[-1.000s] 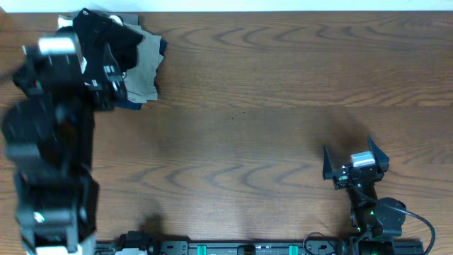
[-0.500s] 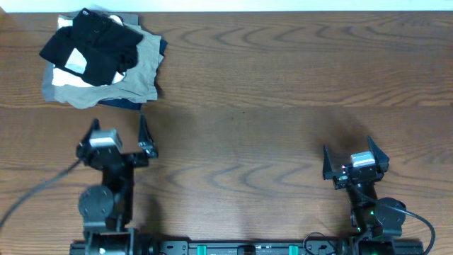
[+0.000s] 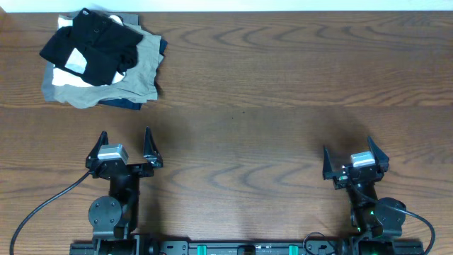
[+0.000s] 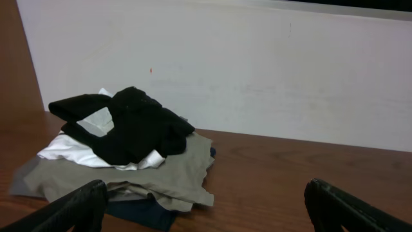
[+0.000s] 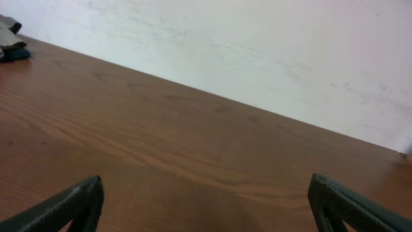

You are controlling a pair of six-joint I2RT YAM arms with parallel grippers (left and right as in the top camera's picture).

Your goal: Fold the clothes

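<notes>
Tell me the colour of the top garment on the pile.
The top garment is black, clearest in the left wrist view.

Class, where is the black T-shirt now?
Overhead view: the black T-shirt lies atop the khaki-grey garments in the far left corner of the table, beyond the left gripper.

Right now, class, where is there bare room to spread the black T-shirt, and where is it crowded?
Crowded: the far-left corner, where the black T-shirt tops the khaki-grey garments. Free: the whole stretch of table right of them, and the middle between the left tool and right tool.
</notes>
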